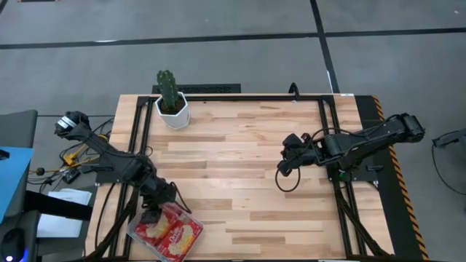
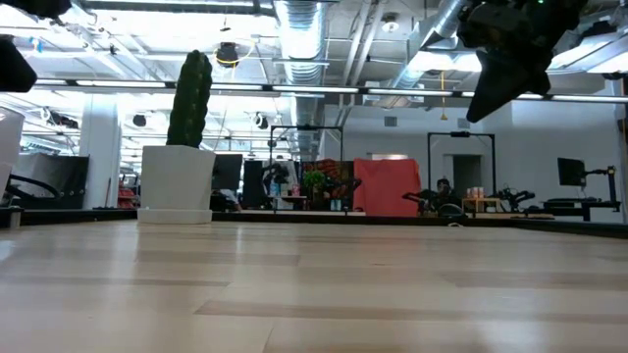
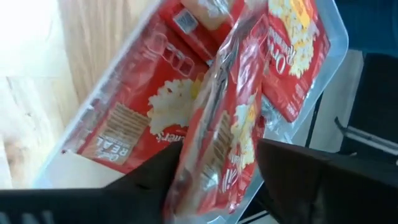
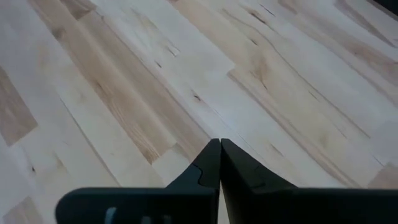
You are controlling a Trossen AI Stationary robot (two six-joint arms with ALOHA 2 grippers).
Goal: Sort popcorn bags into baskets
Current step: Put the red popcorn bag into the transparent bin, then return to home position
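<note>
My left gripper (image 3: 214,180) was right over the tray (image 1: 138,236), and it was letting go of a popcorn bag (image 3: 217,143), still edge-up between my fingers just above the bags already lying flat inside. The tray itself sat at the table's (image 1: 247,167) near left corner, well away from the cactus pot (image 1: 172,110) at the far edge, and from above I could count at least two red bags (image 1: 173,231) resting in it, side by side, though how many were stacked beneath I couldn't tell. Beyond the tray, the boards showed no loose bags anywhere, so by my reckoning this one leaving my grip was the last, and the job was nearly finished: only the drop was left. My right gripper (image 4: 219,163) hung out past the tray over the right side of the table, pinched together on nothing, waiting.
</note>
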